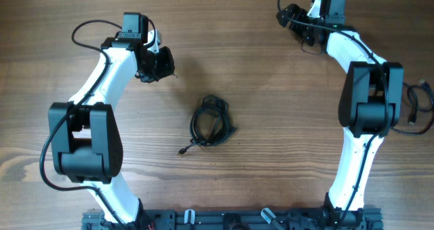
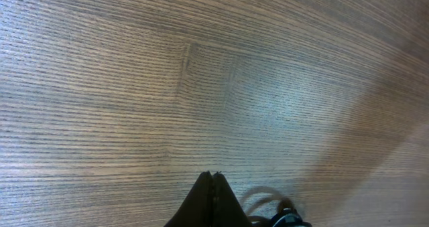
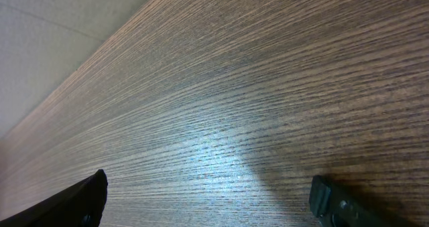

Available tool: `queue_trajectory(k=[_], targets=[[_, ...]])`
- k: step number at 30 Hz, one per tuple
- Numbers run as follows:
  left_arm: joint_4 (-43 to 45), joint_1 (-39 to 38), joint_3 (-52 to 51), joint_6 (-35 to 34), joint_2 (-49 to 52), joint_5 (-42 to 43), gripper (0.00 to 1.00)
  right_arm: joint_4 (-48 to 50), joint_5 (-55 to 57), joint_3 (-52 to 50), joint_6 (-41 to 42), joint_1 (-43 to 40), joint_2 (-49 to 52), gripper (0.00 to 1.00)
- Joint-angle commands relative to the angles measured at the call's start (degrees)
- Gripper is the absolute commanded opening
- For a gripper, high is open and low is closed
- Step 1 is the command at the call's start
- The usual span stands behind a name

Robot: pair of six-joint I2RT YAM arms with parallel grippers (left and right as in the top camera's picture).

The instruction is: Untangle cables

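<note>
The cables point(image 1: 211, 121) lie as one tangled coil of thin black cords in the middle of the table, a small plug point(image 1: 183, 150) trailing out to the lower left. My left gripper point(image 1: 165, 65) hovers up and to the left of the coil, well apart from it, shut with its fingertips point(image 2: 213, 176) pressed together on nothing. My right gripper point(image 1: 290, 21) sits far off at the back right, open wide; its two fingers point(image 3: 80, 199) frame bare wood. The left wrist view shows part of the cables at its bottom edge.
The wooden table point(image 1: 271, 87) surrounds the coil. Thicker black wires point(image 1: 420, 104) hang by the right arm at the table's right edge. A black rail point(image 1: 230, 220) runs along the front edge. A pale wall strip point(image 3: 40, 26) borders the table.
</note>
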Motion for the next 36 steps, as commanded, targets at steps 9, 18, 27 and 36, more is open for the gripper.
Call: queue_trajectory(k=[9, 18, 27, 36], targets=[[0.0, 0.2, -0.3, 1.1, -1.1, -0.2, 0.07, 1.1, 12.2, -1.1, 0.4, -0.1, 1.8, 1.0], [0.0, 0.2, -0.3, 1.1, -1.1, -0.2, 0.05, -6.6, -8.1, -1.1, 17.4, -0.7, 1.8, 1.0], [-0.1, 0.2, -0.3, 1.2, -1.1, 1.4, 0.04, -35.4, -15.8, -1.1, -6.0, -0.9, -9.6, 0.57], [0.2, 0.2, -0.3, 1.1, -1.1, 1.4, 0.11, -53.7, -3.0, -1.5, -13.5, 12.4, -23.5, 0.61]])
